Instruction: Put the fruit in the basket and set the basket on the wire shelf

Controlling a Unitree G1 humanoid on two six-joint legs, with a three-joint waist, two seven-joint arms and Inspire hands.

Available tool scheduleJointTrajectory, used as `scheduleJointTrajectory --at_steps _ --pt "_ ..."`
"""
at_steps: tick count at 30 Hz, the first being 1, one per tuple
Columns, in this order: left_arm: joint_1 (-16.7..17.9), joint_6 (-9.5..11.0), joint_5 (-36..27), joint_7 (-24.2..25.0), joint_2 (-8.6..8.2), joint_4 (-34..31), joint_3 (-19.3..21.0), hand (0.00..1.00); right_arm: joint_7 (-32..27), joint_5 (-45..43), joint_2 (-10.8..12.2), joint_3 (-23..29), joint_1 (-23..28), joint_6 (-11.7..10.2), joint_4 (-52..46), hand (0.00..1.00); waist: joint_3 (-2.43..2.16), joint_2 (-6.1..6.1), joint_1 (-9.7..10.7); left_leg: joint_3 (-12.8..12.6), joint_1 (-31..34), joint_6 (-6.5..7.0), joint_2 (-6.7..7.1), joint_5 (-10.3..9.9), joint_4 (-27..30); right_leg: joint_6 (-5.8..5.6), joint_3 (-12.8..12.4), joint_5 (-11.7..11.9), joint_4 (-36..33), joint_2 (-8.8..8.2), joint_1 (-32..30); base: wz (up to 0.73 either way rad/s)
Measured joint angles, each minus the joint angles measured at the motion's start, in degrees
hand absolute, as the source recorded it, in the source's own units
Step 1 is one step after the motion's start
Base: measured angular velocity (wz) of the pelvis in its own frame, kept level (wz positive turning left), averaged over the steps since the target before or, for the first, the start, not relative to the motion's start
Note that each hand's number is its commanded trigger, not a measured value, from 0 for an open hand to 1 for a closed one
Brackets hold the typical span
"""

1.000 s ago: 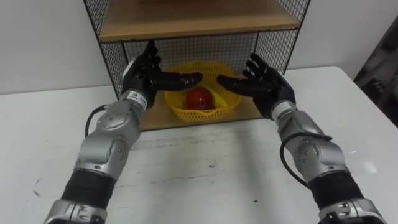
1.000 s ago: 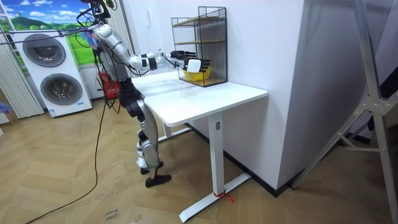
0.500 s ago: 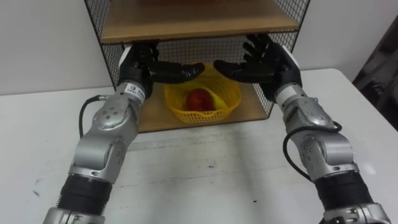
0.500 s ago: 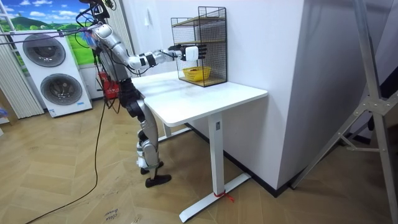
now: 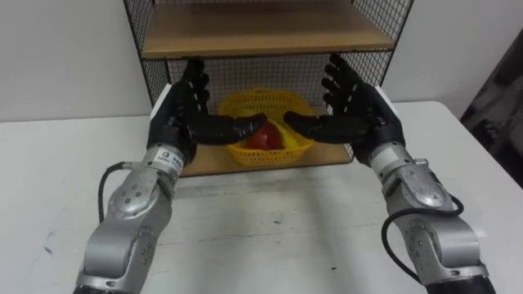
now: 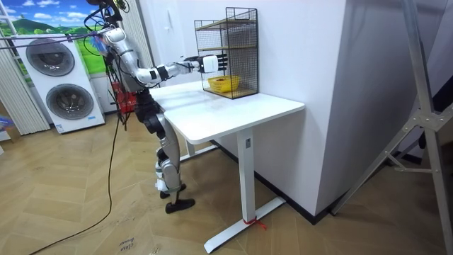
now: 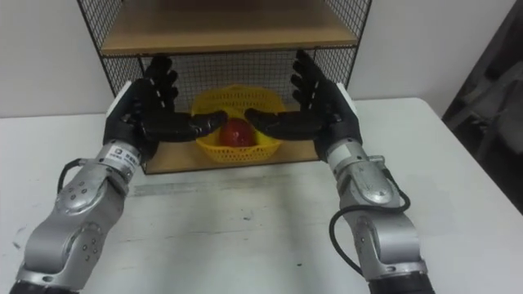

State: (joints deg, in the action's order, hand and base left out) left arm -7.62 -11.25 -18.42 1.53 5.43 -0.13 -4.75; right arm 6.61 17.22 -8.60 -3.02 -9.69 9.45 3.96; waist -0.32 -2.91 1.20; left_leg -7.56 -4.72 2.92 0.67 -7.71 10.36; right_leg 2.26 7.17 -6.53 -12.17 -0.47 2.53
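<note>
left robot hand [image 5: 184,110]: hovering before the wire shelf [image 5: 278,69], fingers spread upward, thumb pointing inward
right robot hand [image 5: 357,110]: mirroring it, spread, palm facing inward
basket [image 5: 270,153]: sitting on the shelf's lower board, behind both thumbs
fruit [image 5: 263,137]: lying in the basket
robot: standing at the desk [image 5: 270,229], reaching both arms forward

Left hand [image 5: 176,114]: drawn back out of the wire shelf [image 5: 270,33] and slightly raised, now in front of the basket [image 5: 261,96] (half a second ago it was inside the opening)
Right hand [image 5: 364,114]: likewise pulled back and raised
Arms, room view: retracted toward the body
</note>
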Motion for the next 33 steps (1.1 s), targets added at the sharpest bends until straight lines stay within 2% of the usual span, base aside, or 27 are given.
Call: scheduleJointTrajectory --at_steps 7,12,18,25,28,30,32,33 --pt "3.37 0.54 -0.25 3.37 0.05 0.01 -0.66 0.00 1.19 0.03 0.00 0.01 1.17 -0.06 -3.64 0.00 0.41 -0.37 -0.13 0.22 0.13 -0.08 0.00 -0.01 -0.04 -0.24 0.29 -0.21 0.23 -0.03 0.05 0.02" --pt "6.15 0.86 -2.35 4.18 0.39 0.23 -1.21 0.00 2.17 0.25 -0.04 -0.11 4.52 -0.33 -4.90 0.00 0.42 -0.36 -0.44 0.28 0.33 -0.10 0.01 -0.02 -0.02 -0.26 0.36 -0.24 0.07 -0.07 -0.21 0.00" --pt "8.24 1.03 -2.25 6.42 0.93 0.22 -1.20 0.00 2.36 0.32 -0.16 -0.07 4.91 -0.33 -4.91 0.00 0.42 -0.37 0.02 0.27 0.67 -0.11 0.05 -0.02 0.15 -0.22 0.58 -0.53 -0.51 -0.18 -0.64 0.02" --pt "9.82 2.07 -2.30 8.09 2.13 0.07 -1.08 0.00 2.93 0.73 -0.47 -0.01 7.03 -0.74 -7.05 0.00 0.36 -0.45 0.07 0.53 1.26 -0.12 0.04 -0.04 0.28 -0.24 0.81 -0.59 -0.46 -0.21 -0.75 0.01" --pt "10.51 2.36 -2.30 8.18 2.19 -1.63 -0.97 0.00 3.30 0.91 -0.92 0.44 7.33 -0.87 -7.86 0.00 -0.04 -0.53 0.01 0.61 2.02 -0.12 0.04 -0.03 0.37 -0.19 0.83 -0.56 -0.45 -0.21 -1.45 0.00" --pt "11.38 3.25 -2.29 8.91 2.18 -3.29 -0.71 0.00 3.95 1.20 -0.94 1.44 8.20 -1.38 -9.22 0.00 0.00 -0.48 -0.04 0.61 2.21 0.12 0.04 0.14 0.35 0.09 0.72 -0.39 -0.39 -0.20 -1.50 0.00" --pt "13.23 5.19 -2.26 9.37 2.19 -4.56 -0.30 0.00 4.75 1.27 -0.95 2.65 10.81 -2.72 -12.23 0.00 0.04 -0.32 -0.05 0.61 2.21 0.12 0.03 0.14 0.36 -0.02 0.69 -0.45 -0.39 -0.20 -1.48 0.00" --pt "13.80 5.46 -2.26 9.37 2.19 -4.82 -0.21 0.00 4.82 1.27 -0.97 2.77 11.39 -3.10 -12.83 0.00 0.00 -0.26 -0.07 0.61 2.18 0.08 0.03 0.11 0.38 -0.12 0.66 -0.52 -0.42 -0.20 -1.48 0.00"
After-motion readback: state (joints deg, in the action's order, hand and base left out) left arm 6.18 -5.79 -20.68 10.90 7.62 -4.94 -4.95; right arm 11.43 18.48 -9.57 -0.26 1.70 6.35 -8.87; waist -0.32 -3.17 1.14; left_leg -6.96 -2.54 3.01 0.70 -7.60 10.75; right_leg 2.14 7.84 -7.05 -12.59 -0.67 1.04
